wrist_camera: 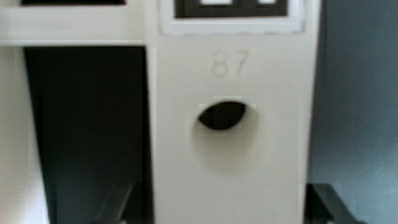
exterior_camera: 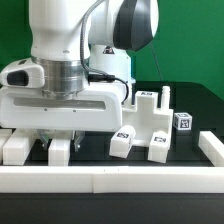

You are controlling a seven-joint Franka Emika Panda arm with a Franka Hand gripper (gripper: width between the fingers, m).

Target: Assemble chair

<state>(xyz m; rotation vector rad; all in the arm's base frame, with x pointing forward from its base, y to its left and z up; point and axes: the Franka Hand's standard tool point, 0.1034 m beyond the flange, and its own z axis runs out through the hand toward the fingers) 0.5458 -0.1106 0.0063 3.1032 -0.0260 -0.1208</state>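
- Nearest in the exterior view, one long front rail (exterior_camera: 100,181) borders the black surface (exterior_camera: 195,100). A second one, the side rail (exterior_camera: 210,150), runs back along the exterior view's right.
- Just behind the front rail, two white blocks (exterior_camera: 60,151) sit under the end effector (exterior_camera: 62,133). I cannot tell whether they belong to the gripped piece.
- The end effector is about half open, its jaws pinching the holed chair piece (wrist_camera: 231,200). The piece sits directly beneath the wrist, showing the wrist camera a broad face with one round hole and one tag.
- The step in hand, as I judge it, is securing the grasp before a lift. Keep the grip square across the piece's width, then raise it straight up so it neither twists nor knocks its neighbours.
- Further back, toward the exterior view's right, are two small tagged blocks (exterior_camera: 122,144), side by side but apart.
- Farthest back are one stepped piece (exterior_camera: 148,108) and one tagged cube (exterior_camera: 182,122) near it.
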